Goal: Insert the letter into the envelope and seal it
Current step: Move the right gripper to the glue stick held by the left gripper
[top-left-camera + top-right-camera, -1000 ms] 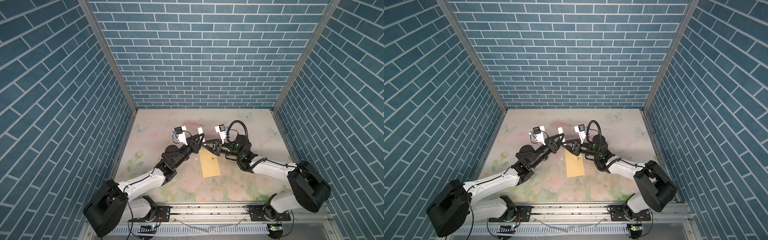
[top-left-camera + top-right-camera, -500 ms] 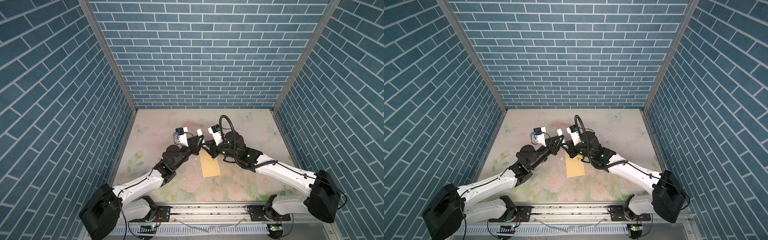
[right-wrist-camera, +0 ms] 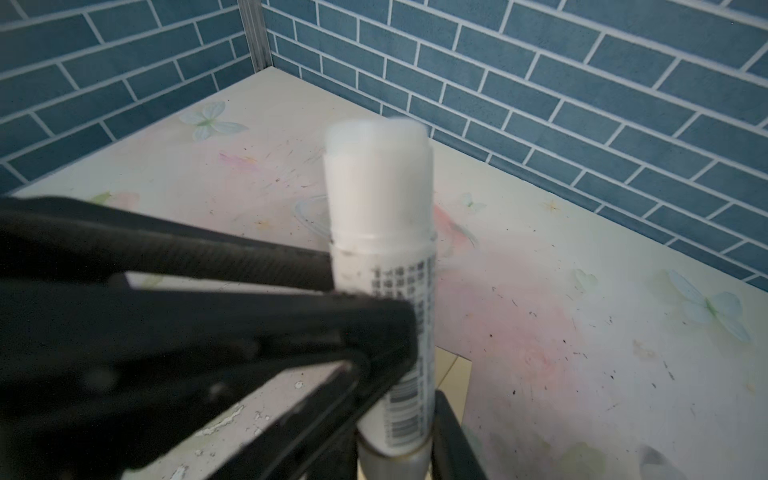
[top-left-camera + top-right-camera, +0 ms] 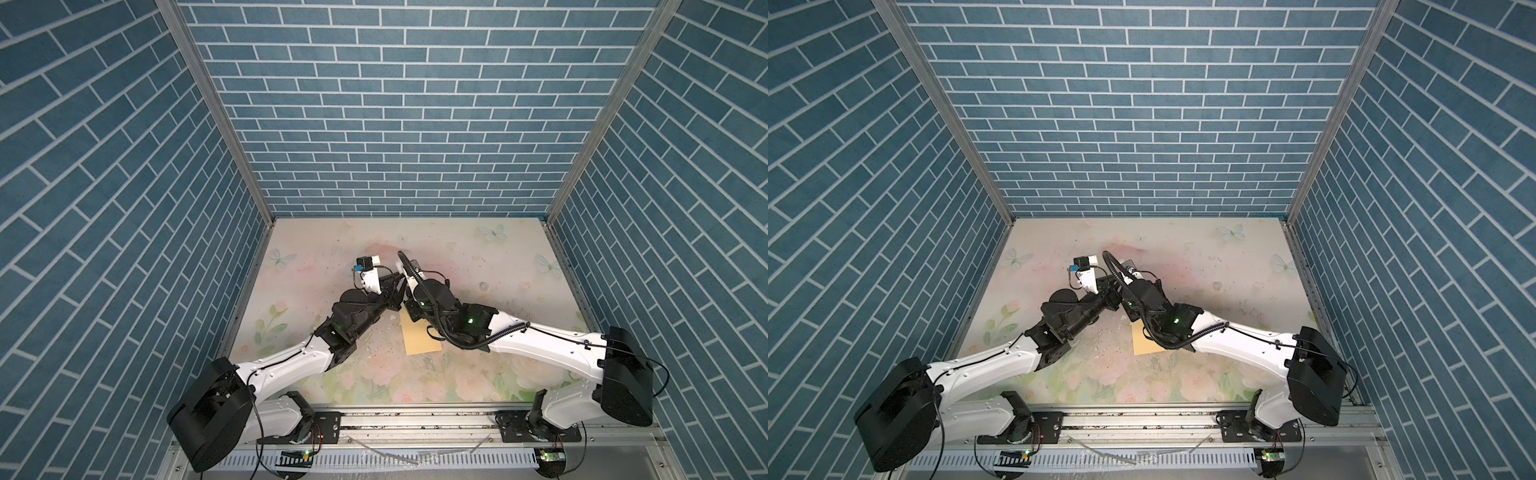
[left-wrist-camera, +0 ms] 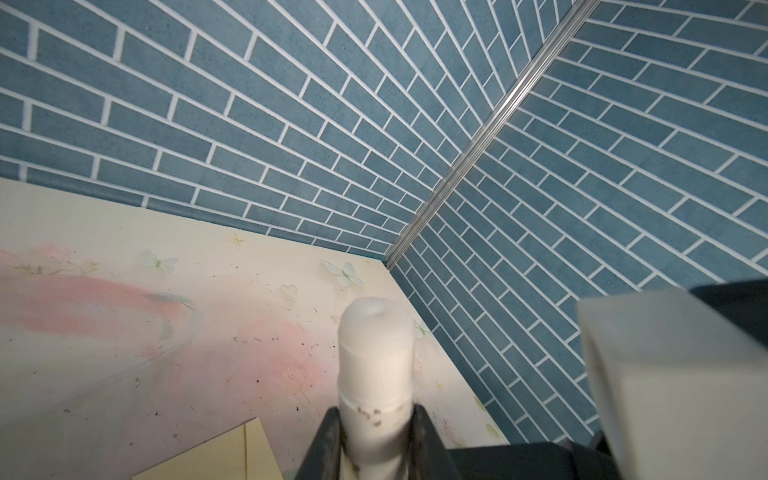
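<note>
Blue brick-patterned walls (image 4: pixel 395 104) are noted on three sides of a desk (image 4: pixel 478 257) printed with pale flowers and butterflies. Its surface is scuffed, speckled with dark marks and chipped in places.

Both arms are found stretched to the middle of the desk, where the left gripper (image 5: pixel 374 419) and the right gripper (image 3: pixel 395 461) meet on one item, a white glue stick (image 3: pixel 382 232). In the right wrist view the stick's grey base is seen seated between the right jaws, which are closed on it. The left jaws are clamped across its labelled barrel from the side. In the left wrist view the stick's white end is seen rising between the closed left jaws.

The label (image 3: pixel 409 332) is observed to carry rows of small dark print and barcode stripes. No word or brand can be read, the print being blurred.

The envelope (image 4: pixel 419 343), plain yellow manila, is recorded lying flat on the desk just below the joined grippers. In both top views its far end is hidden under the right arm (image 4: pixel 540 353). A corner of it is visible in the left wrist view.

A blurred white block (image 5: pixel 665 374) beside the stick could not be identified.
</note>
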Tool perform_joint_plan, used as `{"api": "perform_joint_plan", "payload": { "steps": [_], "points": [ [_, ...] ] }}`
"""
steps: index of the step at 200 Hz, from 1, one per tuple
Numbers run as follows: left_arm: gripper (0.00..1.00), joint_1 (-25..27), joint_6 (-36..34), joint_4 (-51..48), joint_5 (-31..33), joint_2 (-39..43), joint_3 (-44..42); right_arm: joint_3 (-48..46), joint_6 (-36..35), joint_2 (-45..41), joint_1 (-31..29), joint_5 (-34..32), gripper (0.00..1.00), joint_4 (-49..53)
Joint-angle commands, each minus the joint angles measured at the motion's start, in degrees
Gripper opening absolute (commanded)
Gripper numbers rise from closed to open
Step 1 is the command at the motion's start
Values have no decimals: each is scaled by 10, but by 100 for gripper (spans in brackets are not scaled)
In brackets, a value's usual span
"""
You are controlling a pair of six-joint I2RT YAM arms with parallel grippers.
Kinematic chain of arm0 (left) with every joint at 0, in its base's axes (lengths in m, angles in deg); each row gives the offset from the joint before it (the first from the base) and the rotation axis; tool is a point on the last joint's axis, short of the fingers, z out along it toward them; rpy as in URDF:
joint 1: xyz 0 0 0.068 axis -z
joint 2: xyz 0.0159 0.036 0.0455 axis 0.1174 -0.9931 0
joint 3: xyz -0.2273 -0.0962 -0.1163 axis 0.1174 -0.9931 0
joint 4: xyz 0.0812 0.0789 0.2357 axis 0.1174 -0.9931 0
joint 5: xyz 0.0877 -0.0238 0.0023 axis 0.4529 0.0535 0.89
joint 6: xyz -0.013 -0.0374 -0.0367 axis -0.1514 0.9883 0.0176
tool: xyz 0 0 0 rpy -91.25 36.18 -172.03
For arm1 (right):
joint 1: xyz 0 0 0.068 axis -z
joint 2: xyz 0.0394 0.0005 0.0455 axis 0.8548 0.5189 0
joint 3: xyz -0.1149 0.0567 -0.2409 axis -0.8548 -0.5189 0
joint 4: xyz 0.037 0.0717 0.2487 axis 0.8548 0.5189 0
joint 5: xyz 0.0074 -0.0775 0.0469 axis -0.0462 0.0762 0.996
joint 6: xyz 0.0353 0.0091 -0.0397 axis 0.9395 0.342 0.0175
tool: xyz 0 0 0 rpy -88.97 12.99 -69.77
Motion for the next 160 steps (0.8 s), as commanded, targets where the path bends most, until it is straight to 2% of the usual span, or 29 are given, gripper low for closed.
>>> {"api": "perform_joint_plan", "payload": {
  "steps": [1, 32, 64, 71, 90, 122, 158, 160],
  "points": [
    [0, 9, -10, -3, -15, 1, 0, 26, -19, -11, 9, -58, 0, -34],
    [0, 9, -19, 2, -22, 4, -1, 13, -13, -26, 15, 11, 0, -43],
    [0, 9, -33, 9, -33, 12, -6, -9, 12, -50, 38, 115, 0, -58],
    [3, 9, -36, 10, -35, 15, -7, -16, 17, -57, 44, 139, 0, -65],
    [13, 9, -45, 14, -40, 21, -9, -34, 27, -73, 60, 201, 0, -82],
    [34, 6, -61, 14, -55, 34, -10, -50, 36, -89, 83, 268, 0, -90],
    [57, -26, -64, 8, -111, 59, -18, -85, 49, -121, 120, 344, 0, -111],
    [59, -28, -64, 9, -114, 61, -20, -87, 49, -123, 122, 364, 0, -111]
  ]
}}
